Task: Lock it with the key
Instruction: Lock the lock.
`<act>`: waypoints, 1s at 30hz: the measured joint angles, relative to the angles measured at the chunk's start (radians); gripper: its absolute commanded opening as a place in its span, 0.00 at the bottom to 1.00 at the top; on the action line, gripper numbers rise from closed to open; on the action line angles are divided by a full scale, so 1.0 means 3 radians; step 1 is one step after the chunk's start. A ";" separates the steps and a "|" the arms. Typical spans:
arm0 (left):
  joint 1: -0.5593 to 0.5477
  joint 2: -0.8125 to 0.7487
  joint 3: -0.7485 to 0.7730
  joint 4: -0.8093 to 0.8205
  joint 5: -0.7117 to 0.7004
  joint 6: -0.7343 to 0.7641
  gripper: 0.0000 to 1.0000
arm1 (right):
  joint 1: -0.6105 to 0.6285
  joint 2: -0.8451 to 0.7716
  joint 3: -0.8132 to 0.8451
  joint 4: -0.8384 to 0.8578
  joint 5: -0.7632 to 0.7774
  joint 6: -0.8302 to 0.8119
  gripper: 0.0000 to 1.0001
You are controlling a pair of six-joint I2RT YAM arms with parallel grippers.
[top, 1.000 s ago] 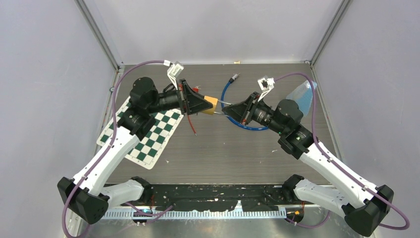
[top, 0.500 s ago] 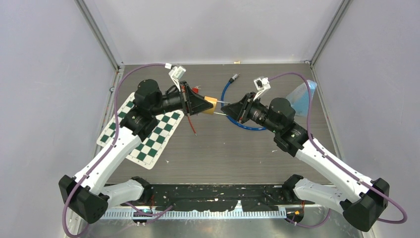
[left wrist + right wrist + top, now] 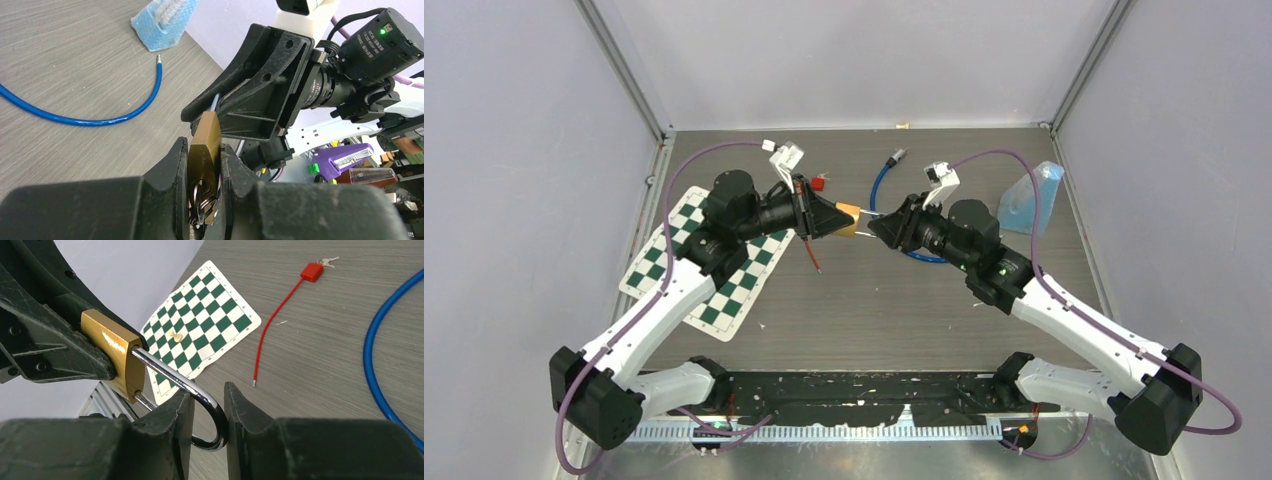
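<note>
A brass padlock [image 3: 849, 214] is held in the air between both grippers. My left gripper [image 3: 836, 217] is shut on its brass body [image 3: 206, 140], with a key ring [image 3: 202, 200] hanging between the fingers. My right gripper [image 3: 876, 226] is slightly open around the chrome shackle [image 3: 175, 377] at its bend. In the right wrist view the brass body [image 3: 112, 352] sits in the left gripper's fingers [image 3: 55, 347]. The shackle's long leg runs into the body and its short leg ends right at the body's face. I cannot tell whether a key is in the keyhole.
On the table lie a blue cable loop [image 3: 936, 258], a green-and-white chessboard mat [image 3: 714, 290] with a small white piece [image 3: 173, 335], a red cable lock with keys [image 3: 312, 271], and a blue bubble-wrap bag [image 3: 1029, 195] at the far right.
Both arms have moved towards each other. The gap between the grippers is smaller and less of the shackle shows between them.
</note>
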 measured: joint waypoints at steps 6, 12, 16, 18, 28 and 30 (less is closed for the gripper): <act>-0.0018 0.0001 -0.0245 0.0317 -0.0099 -0.0128 0.00 | 0.0051 0.0048 -0.0001 -0.0061 0.0178 -0.0058 0.05; -0.0029 0.0001 -0.0375 0.0524 -0.0158 -0.0215 0.00 | 0.0095 0.0079 -0.0014 -0.0060 0.0324 -0.0097 0.05; -0.0032 -0.0001 -0.0425 0.0598 -0.0170 -0.0230 0.00 | 0.0095 0.0094 -0.0020 -0.0058 0.0333 -0.0093 0.05; -0.0032 -0.0014 -0.0441 0.0612 -0.0168 -0.0221 0.00 | 0.0095 0.0095 -0.0031 -0.0041 0.0329 -0.0074 0.05; -0.0039 -0.0184 -0.0498 0.1099 -0.0050 -0.0150 0.00 | 0.0140 0.0039 -0.0158 0.0551 0.0117 0.0136 0.05; -0.0079 -0.0184 -0.0481 0.1217 -0.0020 -0.0136 0.00 | 0.0178 0.0025 -0.0158 0.0673 0.0052 0.0165 0.05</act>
